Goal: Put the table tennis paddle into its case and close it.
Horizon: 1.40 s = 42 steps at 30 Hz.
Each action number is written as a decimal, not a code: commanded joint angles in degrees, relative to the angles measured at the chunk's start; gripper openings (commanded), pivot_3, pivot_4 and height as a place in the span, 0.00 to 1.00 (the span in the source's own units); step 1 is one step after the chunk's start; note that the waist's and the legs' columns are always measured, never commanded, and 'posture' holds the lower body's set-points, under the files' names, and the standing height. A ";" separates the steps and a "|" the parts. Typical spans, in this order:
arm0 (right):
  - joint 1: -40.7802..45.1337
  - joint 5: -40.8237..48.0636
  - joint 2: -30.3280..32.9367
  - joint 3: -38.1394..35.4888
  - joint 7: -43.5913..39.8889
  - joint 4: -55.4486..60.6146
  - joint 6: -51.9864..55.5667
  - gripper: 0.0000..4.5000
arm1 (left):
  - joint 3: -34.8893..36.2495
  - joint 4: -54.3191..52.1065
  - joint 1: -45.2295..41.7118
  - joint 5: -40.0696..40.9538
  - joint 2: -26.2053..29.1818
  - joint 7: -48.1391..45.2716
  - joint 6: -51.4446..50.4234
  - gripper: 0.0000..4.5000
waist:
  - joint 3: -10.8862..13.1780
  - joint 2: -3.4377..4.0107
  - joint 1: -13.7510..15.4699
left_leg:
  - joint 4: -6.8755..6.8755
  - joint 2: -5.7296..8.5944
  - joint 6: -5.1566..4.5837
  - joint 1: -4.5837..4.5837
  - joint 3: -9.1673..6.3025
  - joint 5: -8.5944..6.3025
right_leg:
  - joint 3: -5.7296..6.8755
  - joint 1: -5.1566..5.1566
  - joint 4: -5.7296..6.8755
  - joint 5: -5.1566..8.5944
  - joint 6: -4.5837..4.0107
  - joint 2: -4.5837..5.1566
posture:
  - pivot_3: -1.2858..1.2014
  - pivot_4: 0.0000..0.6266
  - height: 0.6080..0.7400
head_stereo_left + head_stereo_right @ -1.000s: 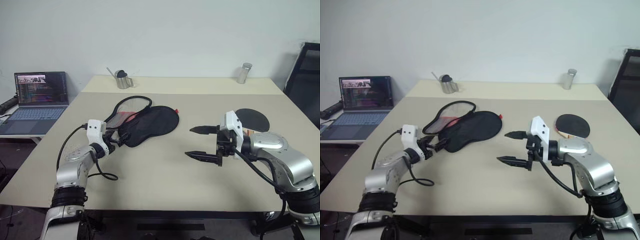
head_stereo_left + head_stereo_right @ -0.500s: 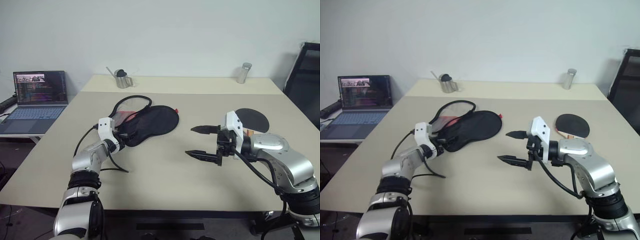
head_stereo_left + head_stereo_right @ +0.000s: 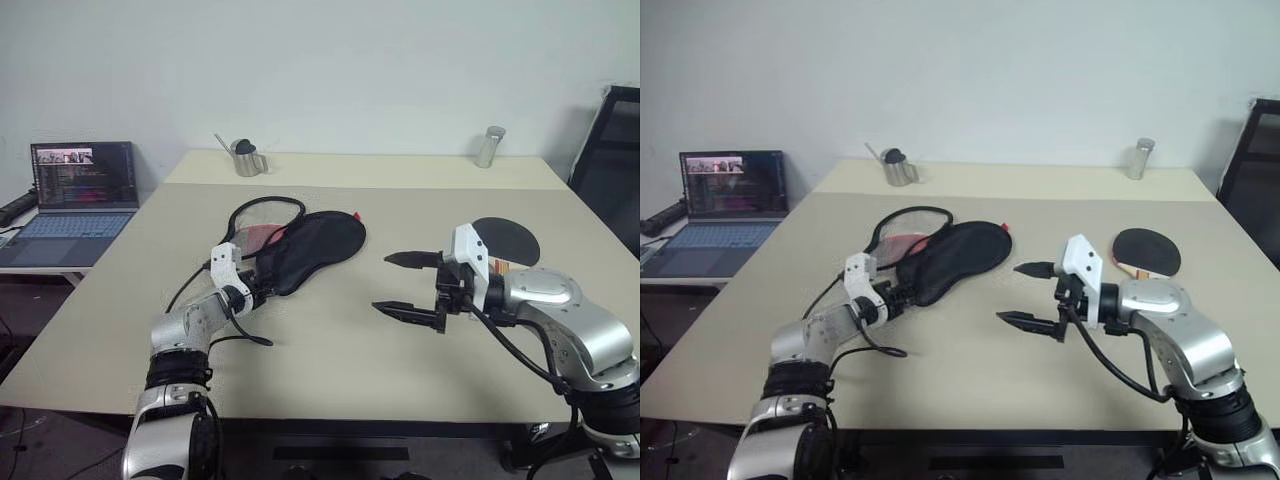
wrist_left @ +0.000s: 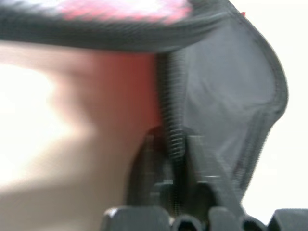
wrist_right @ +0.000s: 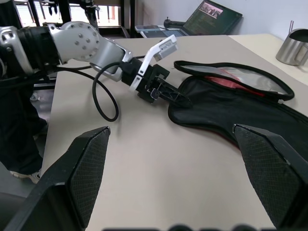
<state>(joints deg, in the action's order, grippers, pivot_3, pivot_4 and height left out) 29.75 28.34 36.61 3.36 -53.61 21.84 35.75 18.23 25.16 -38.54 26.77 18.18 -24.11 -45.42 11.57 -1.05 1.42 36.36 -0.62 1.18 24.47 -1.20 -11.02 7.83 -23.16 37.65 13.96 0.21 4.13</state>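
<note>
The left gripper [image 3: 262, 291] has come in along the worktop [image 3: 330, 350] to the near edge of the case [image 3: 305, 247], and its jaws, wide open a moment ago, are now closed on the case's black zip edge; the left wrist view shows the ribbed zip seam running down between the two fingers [image 4: 153, 159]. The case has shifted a little with that grip and now lies slightly farther to the right than before. It lies flat and unzipped, its lid flap folded back beyond it with the red lining showing. I read this as the start of opening or steadying the case, so that the paddle can go in; nothing of the packing itself is done yet.

To the right of the case, the right gripper [image 3: 408, 285] hangs above the worktop with its jaws spread wide and empty, unmoved over the same interval. The table tennis paddle [image 3: 506, 241] lies well to the right of the case, beyond the right gripper, flat on the worktop and untouched.

The left wrist view is smeared where the case comes close to the lens, so how deep the zip edge sits in the jaws is hard to judge. The right arm covers most of the paddle's handle. Whether the zip slider is near the pinch point cannot be made out.
</note>
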 commanded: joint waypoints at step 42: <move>-0.23 3.61 0.67 -2.54 4.21 1.66 3.12 1.00 | -18.57 -25.59 28.67 -0.78 15.64 -11.74 -4.69 0.99 | -0.46 -0.34 -3.35 | -0.54 -1.16 0.65 -1.71 1.53 -0.55 | -1.87 0.04 0.35 0.26 -0.52 -1.16 | 0.52 0.24 1.00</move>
<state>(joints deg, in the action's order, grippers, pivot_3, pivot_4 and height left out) 28.22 30.77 37.47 1.42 -49.45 22.70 39.14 1.50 -4.57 -15.85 30.04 31.28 -36.31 -47.56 11.11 -1.39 -1.93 35.77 -1.82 1.86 22.72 0.40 -11.60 5.86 -23.16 37.99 14.23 -0.35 2.87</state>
